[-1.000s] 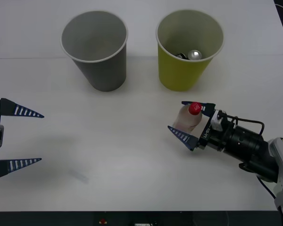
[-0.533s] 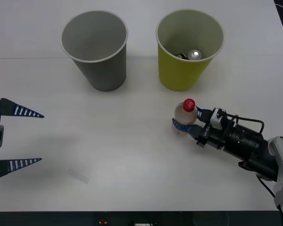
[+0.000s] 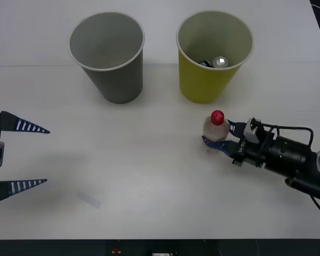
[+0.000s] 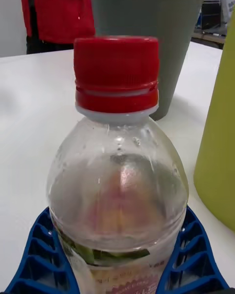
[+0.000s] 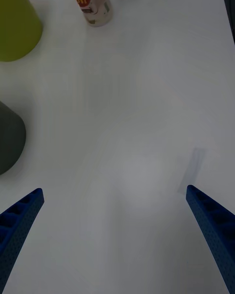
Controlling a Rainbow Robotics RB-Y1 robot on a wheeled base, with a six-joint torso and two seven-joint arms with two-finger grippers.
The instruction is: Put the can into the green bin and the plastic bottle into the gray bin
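The plastic bottle (image 3: 214, 132), clear with a red cap, stands upright on the white table in front of the green bin (image 3: 213, 58). My right gripper (image 3: 218, 135) is shut on its body; in the right wrist view the blue fingers (image 4: 39, 255) hug the plastic bottle (image 4: 117, 191) on both sides. The can (image 3: 220, 62) lies inside the green bin, silver top showing. The gray bin (image 3: 108, 56) stands to the left of the green one. My left gripper (image 3: 18, 156) hangs open at the table's left edge, far from everything, with the plastic bottle (image 5: 92, 2) distant.
The white table (image 3: 149, 176) stretches bare between the two arms. A faint clear strip (image 3: 89, 199) lies on it near the front left. A person in red (image 4: 56, 14) stands beyond the table's left side.
My right gripper closed on the bottle, which went from tilted to upright. Gripper and bottle then shifted slightly right. The left arm stayed still.
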